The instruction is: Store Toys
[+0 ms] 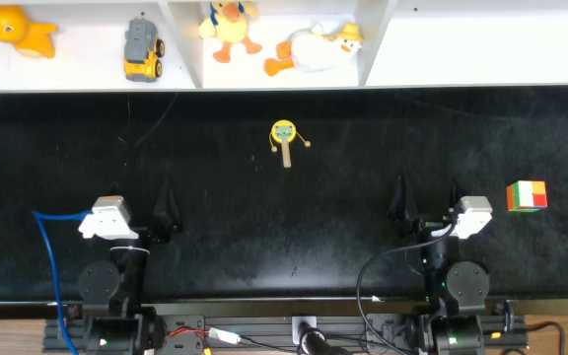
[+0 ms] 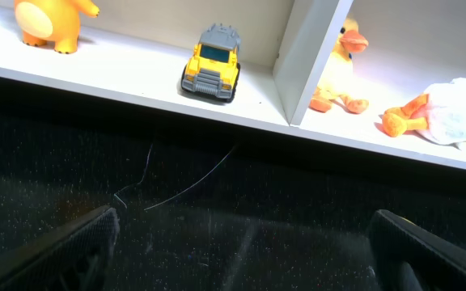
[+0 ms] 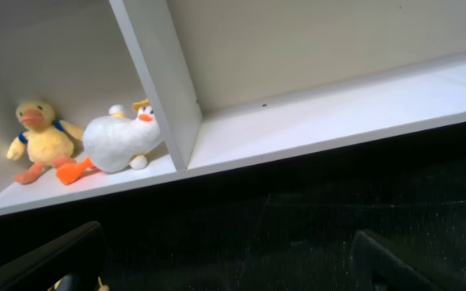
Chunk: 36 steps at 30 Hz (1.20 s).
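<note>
Left jaws: spread wide with nothing between them, well above the black table [image 1: 215, 227] about midway between front and back, on the left arm [image 1: 107, 219].
Right jaws: likewise wide apart and holding nothing, on the right arm [image 1: 469, 217], over the table's right side.
Rattle drum [image 1: 284, 139]: a small yellow-and-green toy on a wooden handle, lying on the table between the two arms and nearer the shelf, well apart from both jaws.
Colour cube [image 1: 527, 195]: on the table by its right edge, just beyond the right arm.
Shelf [image 1: 383, 39]: white, running along the table's far side, split by upright dividers.
Left compartment: an orange dinosaur-like toy and, beside it, a yellow toy truck [image 1: 143, 49] facing the table.
Middle compartment: a yellow plush duck [image 1: 229, 28] sitting upright, with a white plush bird [image 1: 316, 49] lying on its side next to it.
</note>
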### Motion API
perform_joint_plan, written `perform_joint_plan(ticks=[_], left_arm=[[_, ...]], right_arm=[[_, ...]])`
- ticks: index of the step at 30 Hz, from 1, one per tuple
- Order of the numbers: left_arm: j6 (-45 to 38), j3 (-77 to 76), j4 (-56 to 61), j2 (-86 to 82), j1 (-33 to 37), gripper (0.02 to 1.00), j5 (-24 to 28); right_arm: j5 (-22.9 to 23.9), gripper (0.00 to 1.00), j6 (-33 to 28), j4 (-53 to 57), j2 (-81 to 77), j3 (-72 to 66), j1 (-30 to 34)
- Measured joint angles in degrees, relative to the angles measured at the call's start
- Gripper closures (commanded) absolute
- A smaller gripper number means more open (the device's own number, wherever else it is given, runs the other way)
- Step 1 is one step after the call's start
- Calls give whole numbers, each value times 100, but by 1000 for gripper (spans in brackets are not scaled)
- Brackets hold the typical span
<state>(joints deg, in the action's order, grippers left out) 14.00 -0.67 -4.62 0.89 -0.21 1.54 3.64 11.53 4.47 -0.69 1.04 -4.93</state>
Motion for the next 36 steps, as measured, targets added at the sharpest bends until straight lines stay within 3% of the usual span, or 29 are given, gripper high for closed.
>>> perform_joint_plan(ticks=[22, 29, 36], left_arm=[[0, 0, 0, 0, 0, 20, 0], [0, 0, 0, 0, 0, 20, 0], [0, 0, 0, 0, 0, 23, -2]], right_arm=[[-96, 5, 4, 9, 0, 0, 0], [-365, 3, 164, 0, 0, 0, 0], [-1058, 3, 256, 341, -98, 164, 0]])
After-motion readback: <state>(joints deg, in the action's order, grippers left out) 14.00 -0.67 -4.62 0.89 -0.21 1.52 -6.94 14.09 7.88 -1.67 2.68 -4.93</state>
